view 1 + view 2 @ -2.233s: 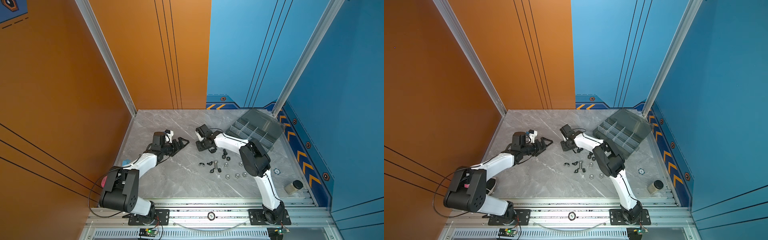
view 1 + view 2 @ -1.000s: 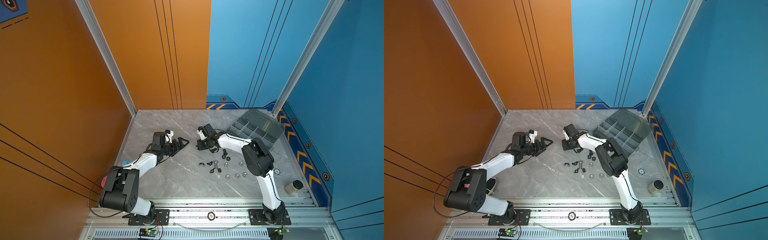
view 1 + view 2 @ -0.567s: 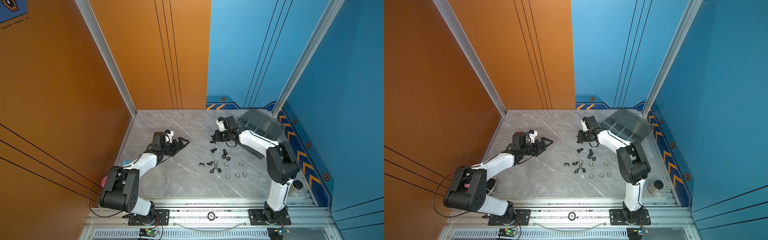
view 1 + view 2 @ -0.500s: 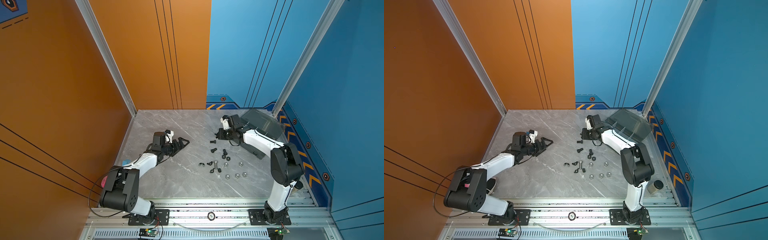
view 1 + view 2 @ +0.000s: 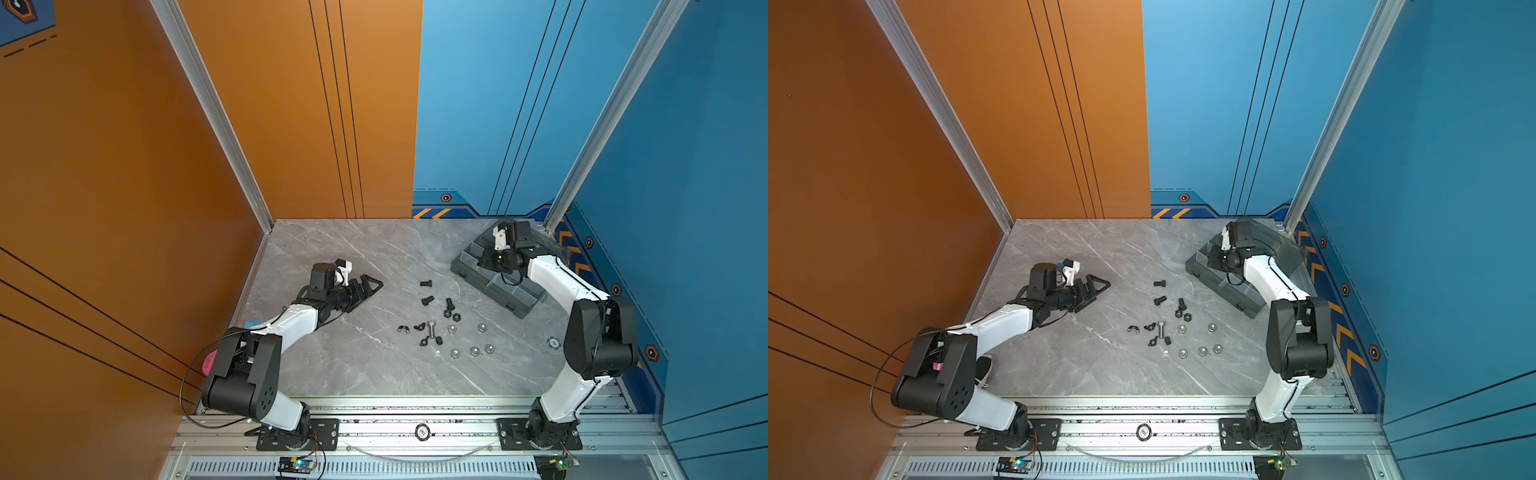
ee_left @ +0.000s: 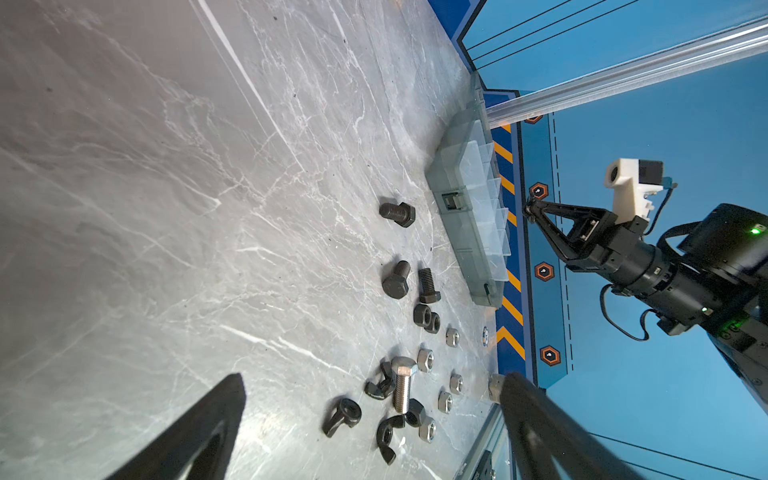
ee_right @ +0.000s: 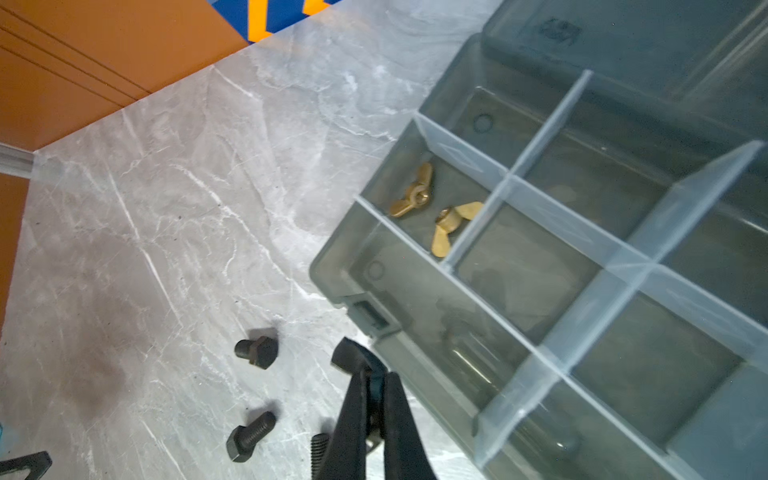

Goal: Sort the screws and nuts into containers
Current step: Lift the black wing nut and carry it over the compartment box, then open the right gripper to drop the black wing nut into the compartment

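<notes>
Right wrist, two brass nuts [image 7: 411,195] (same compartment [image 7: 457,183])

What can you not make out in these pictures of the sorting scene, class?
- Small black piece in the shut right gripper: bolt or nut unclear; its fingers cover most of it in the right wrist view.
- Smoky-grey translucent plastic organiser box: the right arm hides several compartments in both top views; the right wrist view's edge cuts off others.
- Black threaded screw beside that gripper: head hidden behind the fingers, right wrist view.
</notes>
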Motion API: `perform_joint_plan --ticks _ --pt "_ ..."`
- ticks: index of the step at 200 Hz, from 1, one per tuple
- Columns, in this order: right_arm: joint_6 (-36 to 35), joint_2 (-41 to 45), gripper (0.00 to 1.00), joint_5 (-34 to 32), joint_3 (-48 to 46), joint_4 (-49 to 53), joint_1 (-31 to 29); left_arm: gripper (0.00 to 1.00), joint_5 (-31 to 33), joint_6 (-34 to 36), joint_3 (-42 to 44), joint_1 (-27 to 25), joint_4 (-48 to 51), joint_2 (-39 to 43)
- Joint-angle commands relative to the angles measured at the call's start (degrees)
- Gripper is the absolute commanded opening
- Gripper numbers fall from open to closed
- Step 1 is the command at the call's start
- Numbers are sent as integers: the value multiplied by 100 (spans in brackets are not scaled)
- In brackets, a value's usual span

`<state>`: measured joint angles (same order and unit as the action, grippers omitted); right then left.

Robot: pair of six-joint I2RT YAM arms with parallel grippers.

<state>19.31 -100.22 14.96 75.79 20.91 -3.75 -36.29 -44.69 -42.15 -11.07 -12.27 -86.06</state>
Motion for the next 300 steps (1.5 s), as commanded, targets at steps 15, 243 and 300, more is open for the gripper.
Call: perform_joint_plan --ticks 15,243,300 --pt "-161 -53 0 -177 248 230 267 98 -71 -23 -153 -74 -20 -90" --pt "-270 -1673 29 -810 1599 588 454 98 -37 -49 -246 -151 -31 -170" --pt "-282 -548 35 -152 766 452 278 98 8 -49 -197 -166 -28 -154"
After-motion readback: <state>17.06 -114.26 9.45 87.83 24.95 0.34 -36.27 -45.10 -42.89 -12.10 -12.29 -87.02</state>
